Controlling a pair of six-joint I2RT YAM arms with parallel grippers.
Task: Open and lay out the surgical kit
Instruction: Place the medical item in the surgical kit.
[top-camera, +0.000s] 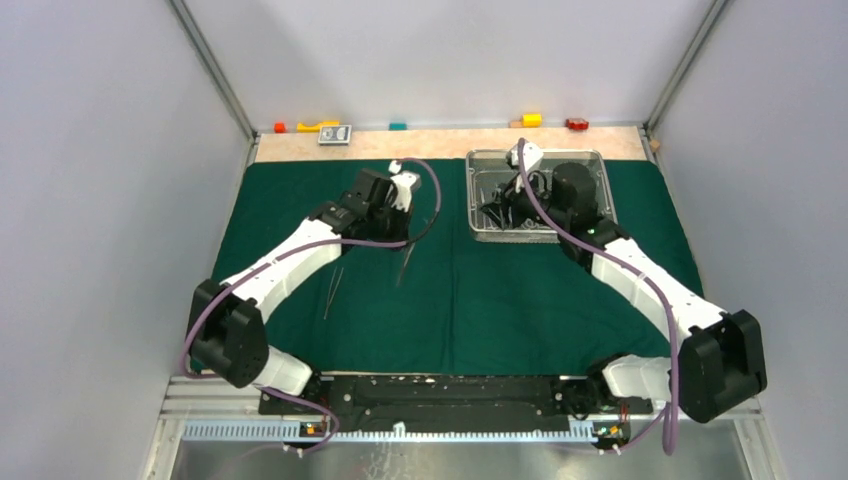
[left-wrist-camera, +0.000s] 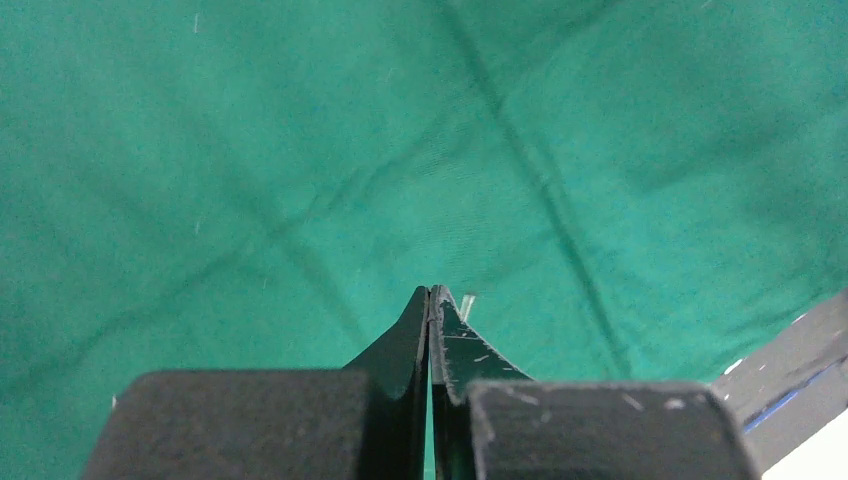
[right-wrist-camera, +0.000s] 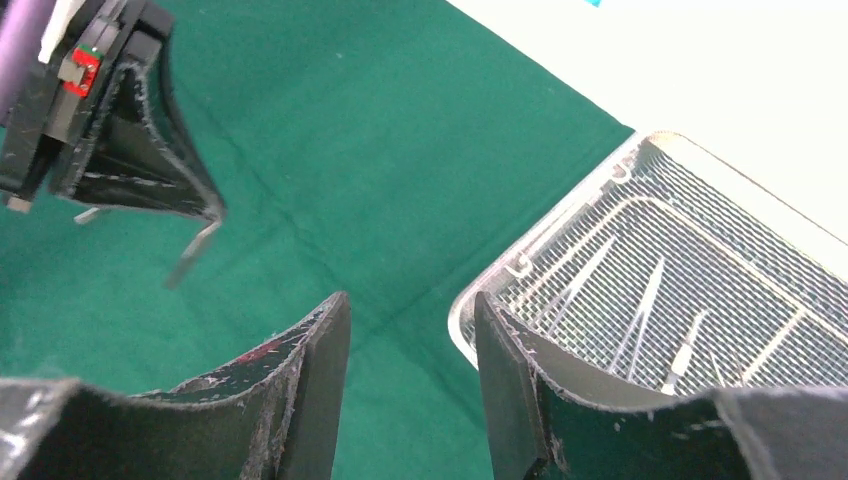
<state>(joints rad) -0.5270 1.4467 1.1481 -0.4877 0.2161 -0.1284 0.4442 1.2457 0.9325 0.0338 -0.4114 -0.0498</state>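
Right hand (right-wrist-camera: 410, 300) half-open, empty, by tray (right-wrist-camera: 560, 215) corner; left hand (right-wrist-camera: 213, 208) pinching slim instrument (right-wrist-camera: 195, 250).

R arm (top-camera: 640, 280) hides much of tray (top-camera: 472, 195); instruments (top-camera: 497, 208) inside too small to ID.

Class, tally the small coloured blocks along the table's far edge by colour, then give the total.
Red blocks: 2
Yellow blocks: 2
Teal block: 1
Total: 5
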